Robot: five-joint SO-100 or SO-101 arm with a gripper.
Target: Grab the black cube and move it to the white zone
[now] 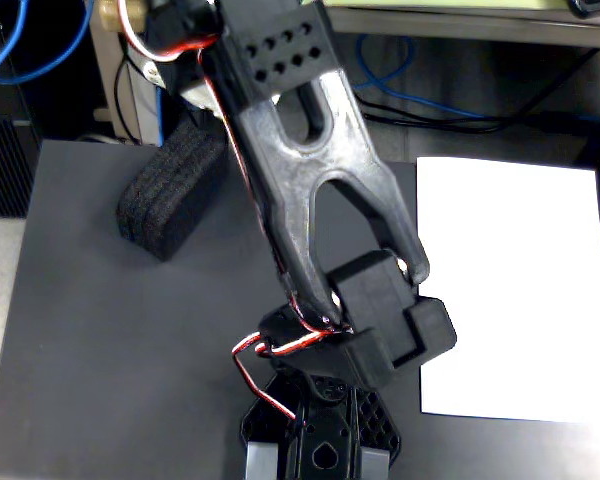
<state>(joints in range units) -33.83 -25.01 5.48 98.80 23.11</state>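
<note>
The black cube (pixel 170 195) is a spongy foam block lying slantwise at the back left of the dark table, in the fixed view. The arm reaches from its base at the bottom centre up and left over the table. Its gripper (pixel 193 112) is at the block's upper end, mostly hidden under the wrist and its red and white wires. I cannot make out whether the fingers are touching the block or how they stand. The white zone (pixel 515 290) is a flat white sheet on the right side of the table, well apart from the block.
The dark grey table (pixel 100 350) has bare surface at the left and front left. The arm's base (pixel 320 440) stands at the front edge. Blue cables (pixel 400 75) and furniture lie beyond the back edge, and a black ribbed box (pixel 2 165) sits off the left side.
</note>
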